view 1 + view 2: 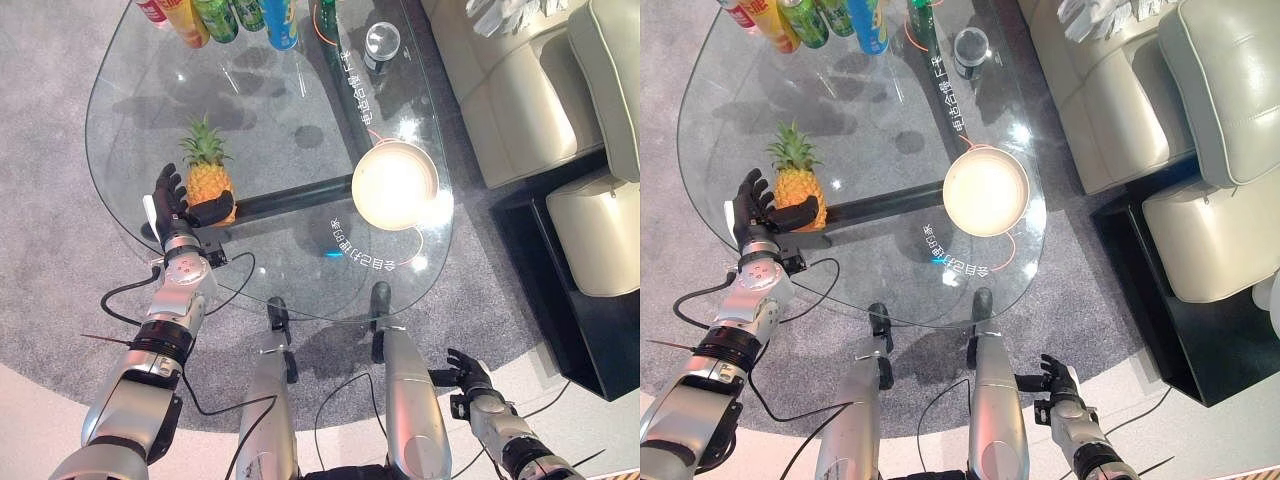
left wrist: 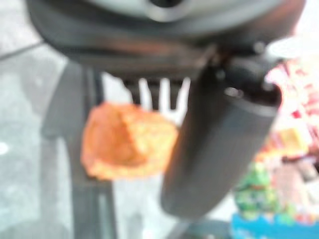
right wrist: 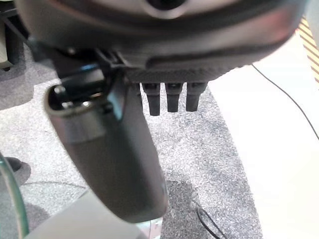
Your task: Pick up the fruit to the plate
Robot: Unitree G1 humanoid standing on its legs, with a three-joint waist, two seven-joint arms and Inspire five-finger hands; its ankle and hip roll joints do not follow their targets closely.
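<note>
— Where is the pineapple (image 1: 206, 172) being kept?
— It is being kept on its side on the glass surface (image 1: 270, 110), well apart from the plate (image 1: 393, 184); it is being flanked by the left hand (image 1: 172, 200), fingers spread, thumb against it.
— And the right hand (image 1: 468, 378)?
— It is being held low, fingers relaxed.

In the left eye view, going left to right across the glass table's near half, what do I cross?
The robot's dark left hand, thumb against the fruit's base → the orange pineapple with a green leafy crown → the round cream-white plate, standing apart near the edge of the clear glass table.
</note>
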